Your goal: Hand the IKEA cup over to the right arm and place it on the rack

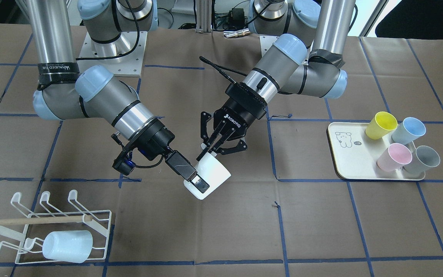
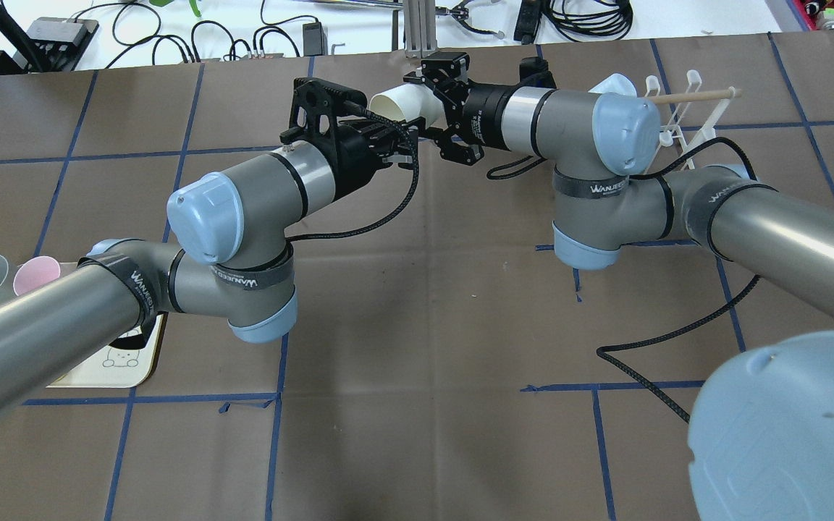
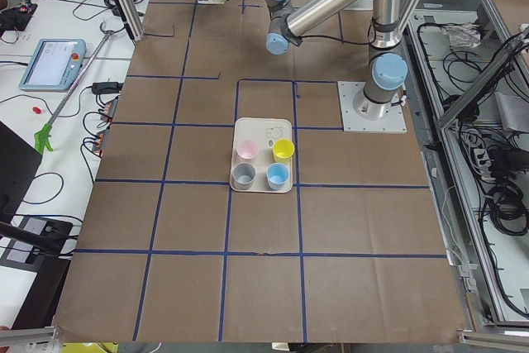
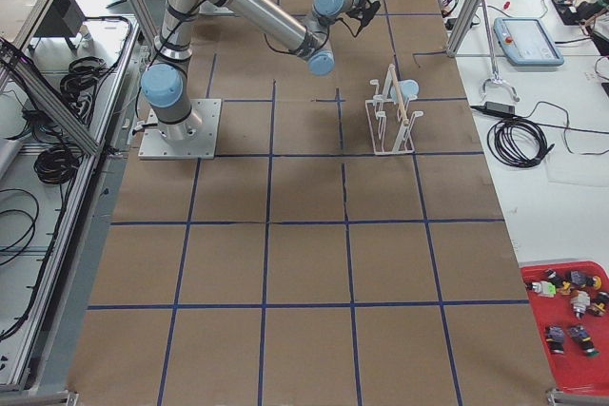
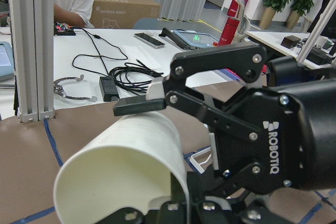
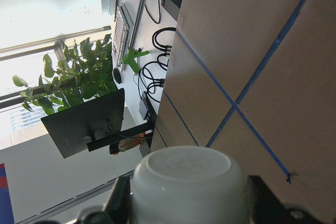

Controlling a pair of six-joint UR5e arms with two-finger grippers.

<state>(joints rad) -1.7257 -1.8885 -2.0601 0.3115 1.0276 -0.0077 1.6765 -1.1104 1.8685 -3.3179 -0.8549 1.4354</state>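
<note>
You had the white cup [image 1: 215, 171] caught between both tools. The right gripper [image 6: 189, 187] was clamped around its base end, and the left gripper [image 1: 207, 152] pinched the rim wall at its open end. The rack [image 1: 44, 197] stood well apart on the right gripper's side, with a pale blue cup [image 1: 67, 246] on it.

The white cup [image 1: 215, 173] is plain. The right arm [image 1: 106, 98] and left arm [image 1: 283, 65] are silver-grey with pale-blue caps. The table [image 1: 321, 231] is brown with a blue grid. The rack [image 1: 104, 227] is white with a pale wooden stick and bears a light-blue cup [image 1: 67, 246]. The cream tray [image 1: 354, 165] has a bear drawing and carries a yellow cup [image 1: 381, 125], a blue cup [image 1: 409, 130], a pink cup [image 1: 393, 157] and a grey cup [image 1: 423, 159].
</note>
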